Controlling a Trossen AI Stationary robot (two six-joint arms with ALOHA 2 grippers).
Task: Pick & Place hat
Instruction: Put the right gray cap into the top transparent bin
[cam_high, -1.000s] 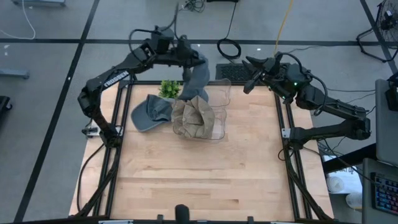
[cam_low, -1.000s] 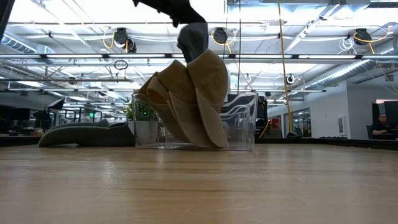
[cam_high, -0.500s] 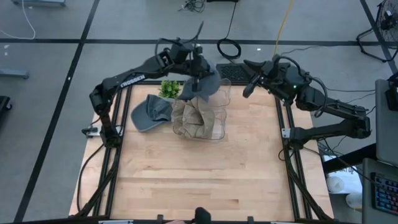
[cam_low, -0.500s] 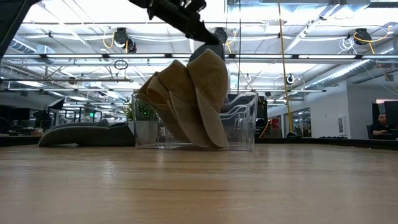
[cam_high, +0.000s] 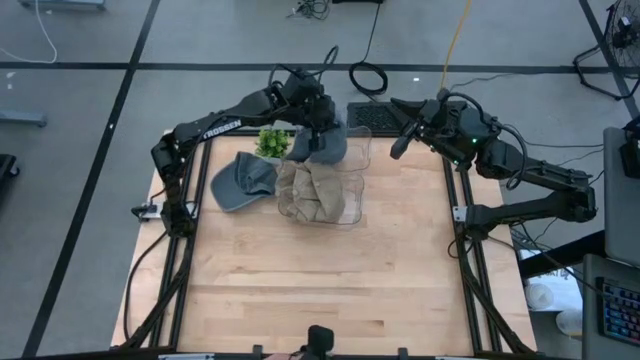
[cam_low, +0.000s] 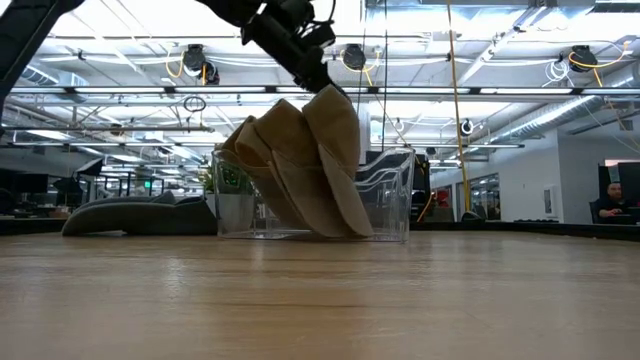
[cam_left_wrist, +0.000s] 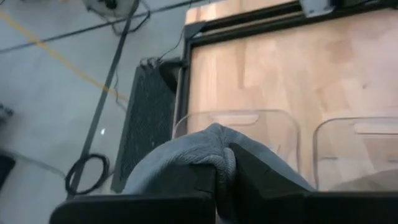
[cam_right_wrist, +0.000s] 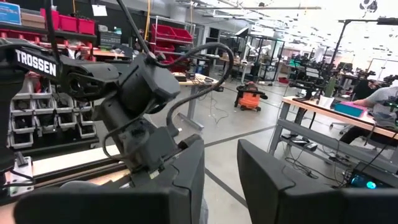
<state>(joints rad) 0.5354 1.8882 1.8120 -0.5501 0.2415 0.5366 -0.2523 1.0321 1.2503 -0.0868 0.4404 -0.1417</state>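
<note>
Because the grey hat (cam_high: 328, 142) hangs from the left gripper (cam_high: 318, 128), whose fingers are clamped on a fold of its crown, it sits above the far end of the clear bin (cam_high: 352, 205), seemingly so it can be lowered in beside the tan hats (cam_high: 312, 190) already stacked there. It looks soft, slate grey and crumpled. Another grey cap (cam_high: 243, 181) lies on the table (cam_high: 320, 280) just left of the bin, near a small plant (cam_high: 271, 142). Off the table's far right corner waits the right gripper (cam_high: 398, 128), fingers slightly apart, holding nothing.

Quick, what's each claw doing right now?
Left claw: shut on the grey hat, over the clear bin.
Right claw: empty, idle past the table's far right corner, fingers apart.
</note>
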